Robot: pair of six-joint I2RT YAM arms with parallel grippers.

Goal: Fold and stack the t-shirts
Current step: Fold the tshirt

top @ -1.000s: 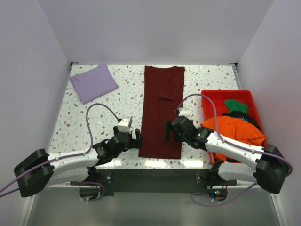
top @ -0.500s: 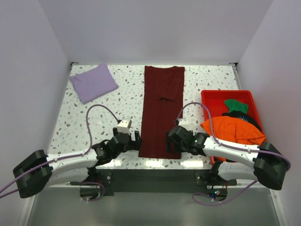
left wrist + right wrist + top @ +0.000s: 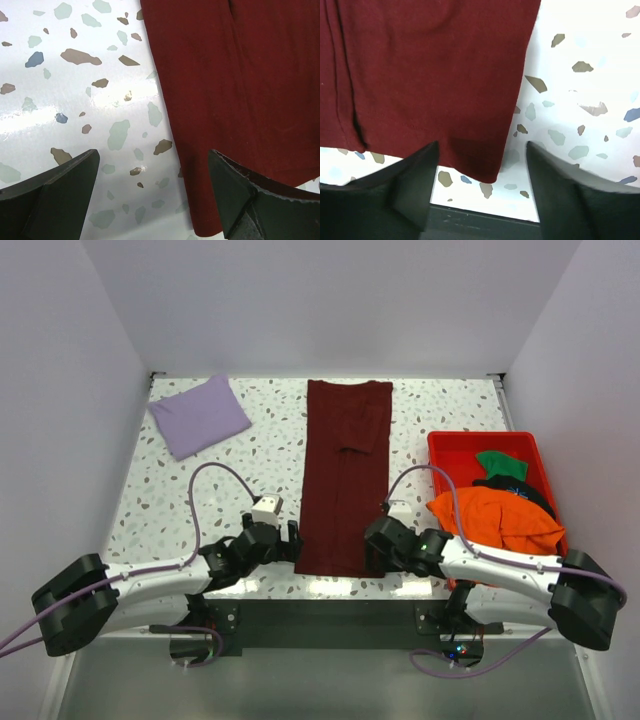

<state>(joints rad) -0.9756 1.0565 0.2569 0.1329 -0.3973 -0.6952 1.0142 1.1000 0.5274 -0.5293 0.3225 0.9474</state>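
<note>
Your left claw [image 3: 152, 192] stands wide over the near left corner of the maroon t-shirt [image 3: 345, 475]. One finger is above bare table [image 3: 250, 470], the other above cloth, and the shirt's side edge runs between them. Your right claw [image 3: 482, 175] is also parted, straddles the near right corner, and holds nothing. The shirt lies as a long narrow strip down the middle of the table, hem toward you. A fold line just inboard of the right corner suggests stacked layers, so sink both claws evenly and bite every layer, not just the top one. Pinch at matching depth, lift together, and carry the hem toward the far end, keeping the side edges square. The folded lavender t-shirt [image 3: 200, 415] lies at the far left, likely the stack's base. More tees [image 3: 495, 520] sit in the red bin [image 3: 440, 445] on the right.
</note>
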